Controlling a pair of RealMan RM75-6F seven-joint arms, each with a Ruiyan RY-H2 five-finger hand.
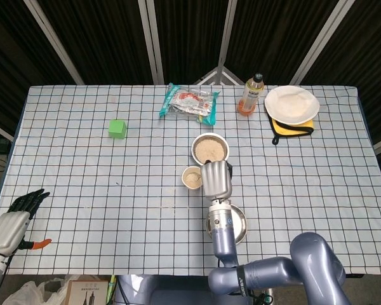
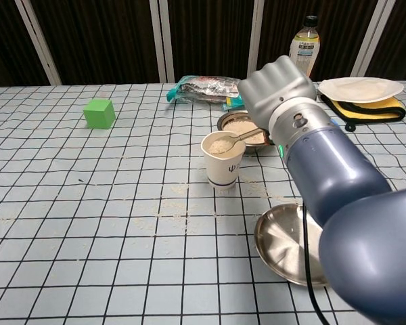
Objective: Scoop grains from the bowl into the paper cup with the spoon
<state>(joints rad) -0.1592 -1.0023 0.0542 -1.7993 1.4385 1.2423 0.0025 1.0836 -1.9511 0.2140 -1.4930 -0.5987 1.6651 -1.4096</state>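
Observation:
A white paper cup (image 2: 222, 160) stands mid-table, also seen from the head view as the cup (image 1: 192, 178). Just behind it sits the bowl of grains (image 1: 210, 149), partly hidden by my arm in the chest view as the bowl (image 2: 242, 126). My right hand (image 2: 277, 90) grips a metal spoon (image 2: 229, 141) whose grain-filled tip lies over the cup's mouth. From the head view the right hand (image 1: 216, 179) is just right of the cup. My left hand (image 1: 11, 222) rests at the table's near left corner, fingers apart, holding nothing.
An empty steel dish (image 2: 298, 244) lies near the front edge. A green cube (image 1: 117, 128), a snack packet (image 1: 189, 103), a bottle (image 1: 251, 94) and a white plate (image 1: 291, 105) on a yellow cloth stand further back. Spilled grains (image 2: 169, 210) dot the tablecloth.

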